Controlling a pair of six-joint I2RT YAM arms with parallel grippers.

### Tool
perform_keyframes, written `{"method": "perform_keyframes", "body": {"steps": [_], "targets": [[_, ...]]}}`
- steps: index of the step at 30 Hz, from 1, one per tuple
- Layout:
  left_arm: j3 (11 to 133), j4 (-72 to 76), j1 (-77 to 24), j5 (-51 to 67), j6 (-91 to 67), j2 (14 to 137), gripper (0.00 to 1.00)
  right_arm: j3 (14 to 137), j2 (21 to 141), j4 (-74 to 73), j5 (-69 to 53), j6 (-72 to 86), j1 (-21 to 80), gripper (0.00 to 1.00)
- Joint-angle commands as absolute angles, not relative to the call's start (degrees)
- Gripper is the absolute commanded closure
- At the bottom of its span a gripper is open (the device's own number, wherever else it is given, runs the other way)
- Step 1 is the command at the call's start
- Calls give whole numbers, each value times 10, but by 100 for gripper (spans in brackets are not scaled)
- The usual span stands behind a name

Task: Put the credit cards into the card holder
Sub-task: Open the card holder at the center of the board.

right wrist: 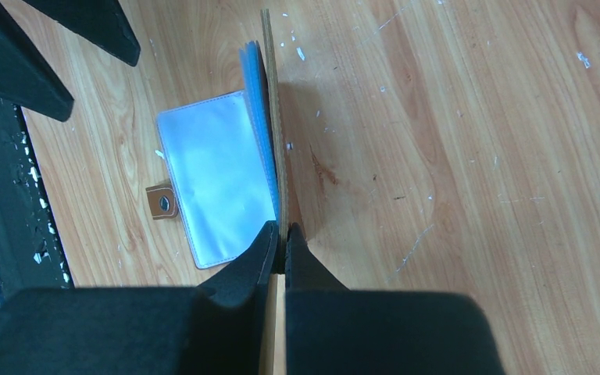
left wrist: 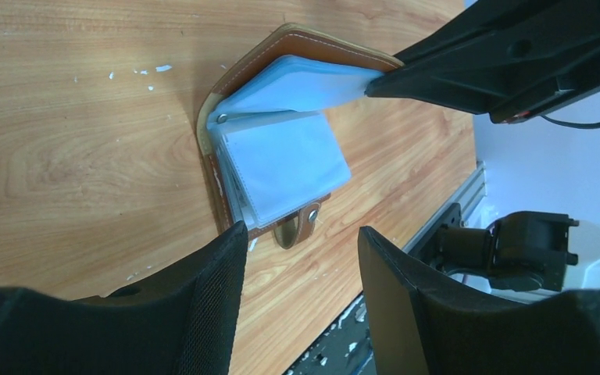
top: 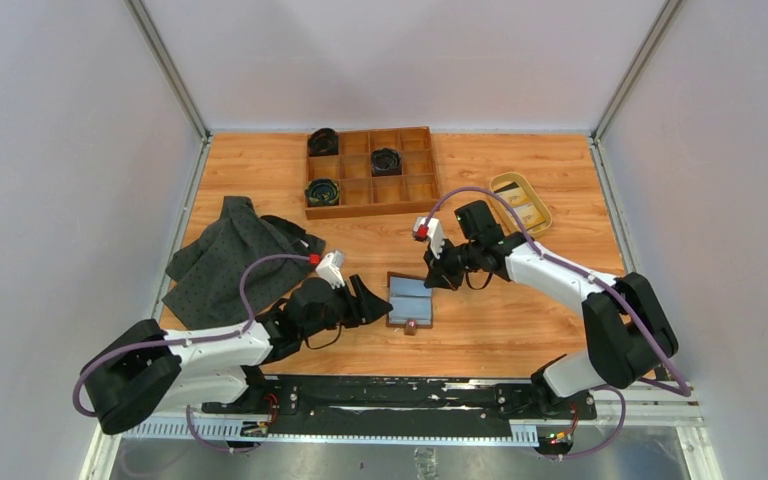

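Observation:
The brown leather card holder (top: 410,300) lies open on the table, pale blue sleeves up. My right gripper (right wrist: 282,234) is shut on its far cover (right wrist: 268,94) and holds that flap on edge with some sleeves (left wrist: 312,82) lifted. My left gripper (left wrist: 301,242) stands open at the holder's near-left side. Its fingers (left wrist: 211,289) are in the air, clear of the snap strap (left wrist: 297,230), and nothing is between them. In the top view the left gripper (top: 375,300) and right gripper (top: 432,278) flank the holder. Credit cards (top: 526,212) lie in a tan dish, too small to make out singly.
The tan oval dish (top: 505,182) sits at the back right. A wooden compartment tray (top: 370,195) with dark coiled items stands at the back centre. A grey cloth (top: 235,260) lies crumpled at the left. A black rail (top: 400,390) runs along the near edge.

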State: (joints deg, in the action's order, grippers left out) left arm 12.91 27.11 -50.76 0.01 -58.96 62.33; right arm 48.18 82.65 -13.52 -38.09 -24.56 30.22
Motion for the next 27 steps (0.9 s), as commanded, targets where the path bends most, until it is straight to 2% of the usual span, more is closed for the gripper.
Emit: {"method": "perform_keyframes", "body": {"steps": [1, 12, 27], "targets": [[148, 309, -512, -16, -588, 655, 42, 484, 835, -138, -396, -245, 297, 100], [180, 338, -512, -4, -582, 735, 41, 483, 836, -140, -399, -247, 297, 100], [182, 338, -512, -4, -575, 754, 41, 484, 835, -142, -400, -252, 297, 100]]}}
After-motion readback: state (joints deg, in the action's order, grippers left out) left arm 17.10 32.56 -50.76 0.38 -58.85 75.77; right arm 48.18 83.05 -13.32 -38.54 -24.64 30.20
